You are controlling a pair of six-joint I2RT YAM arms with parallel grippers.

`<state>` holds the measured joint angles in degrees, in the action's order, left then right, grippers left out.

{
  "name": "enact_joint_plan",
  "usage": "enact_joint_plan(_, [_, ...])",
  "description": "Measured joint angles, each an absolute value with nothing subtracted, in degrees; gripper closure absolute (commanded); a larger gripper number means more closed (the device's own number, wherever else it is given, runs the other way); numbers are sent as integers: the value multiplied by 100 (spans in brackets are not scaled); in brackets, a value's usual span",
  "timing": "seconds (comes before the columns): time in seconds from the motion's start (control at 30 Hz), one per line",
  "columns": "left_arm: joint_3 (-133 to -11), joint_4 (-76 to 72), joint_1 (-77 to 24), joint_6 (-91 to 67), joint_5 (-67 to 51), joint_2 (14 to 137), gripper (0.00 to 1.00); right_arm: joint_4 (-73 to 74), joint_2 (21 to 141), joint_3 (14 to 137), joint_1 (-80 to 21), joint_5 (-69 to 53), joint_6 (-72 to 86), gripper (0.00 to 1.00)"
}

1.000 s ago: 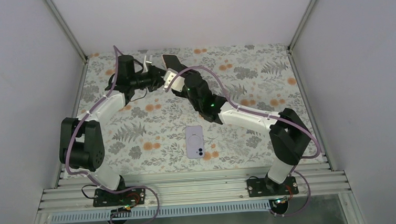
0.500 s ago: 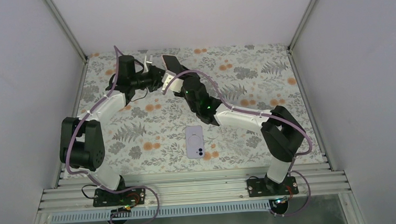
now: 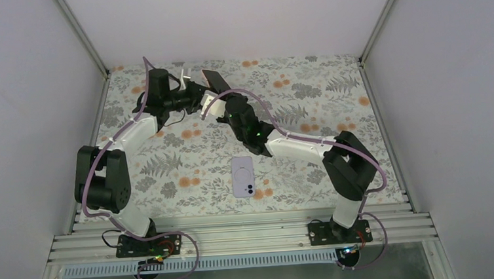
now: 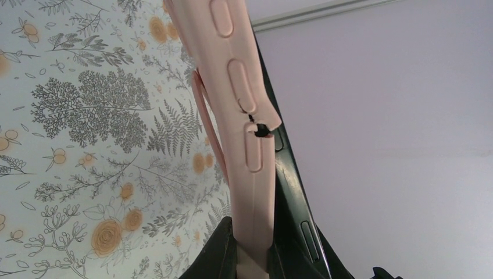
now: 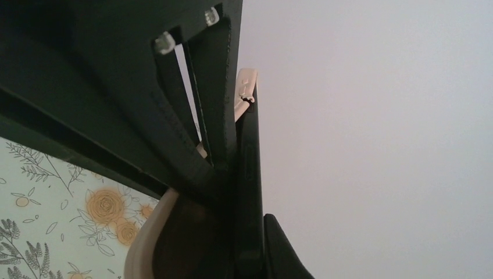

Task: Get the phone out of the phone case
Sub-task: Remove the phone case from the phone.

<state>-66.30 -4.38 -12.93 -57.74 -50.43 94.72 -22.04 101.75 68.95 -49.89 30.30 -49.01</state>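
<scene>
Near the arm bases, 1 lilac handset (image 3: pixel 242 177) lies flat on the floral table (image 3: pixel 307 102), well apart from both grippers. Farther back, the 2 arms meet above the far part of the table. The left gripper (image 3: pixel 194 94) is clamped on 1 end of the pink case (image 4: pixel 250 163). The right gripper (image 3: pixel 211 102) is closed on the edge of the dark phone (image 5: pixel 247 174), which is held tilted in the air. In the left wrist view, the phone's side stands clear of the case wall. Judged stage: extraction is partly done. Whether the gripped end is free is hidden by the fingers, so a final pull apart probably remains.
</scene>
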Motion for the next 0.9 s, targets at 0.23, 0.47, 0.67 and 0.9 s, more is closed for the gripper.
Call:
enact_joint_plan(0.23, [-6630, -360, -1293, -5778, -5037, 9472, 98, -1874, 10154, 7006, -4987, 2982, -4595, 96])
enact_joint_plan(0.47, [-6628, -202, -1308, -5745, -5048, 9472, 98, -1461, 10042, 7039, -4971, 2871, -4226, 96])
enact_joint_plan(0.67, [-6630, -156, -1323, -5706, -5057, 9472, 98, -1002, 9959, 7188, -4888, 2633, -3854, 96])
enact_joint_plan(0.9, [-6643, -152, -1372, -5625, -5177, 9472, 98, -355, 9734, 7323, -4788, 2327, -3415, 96])
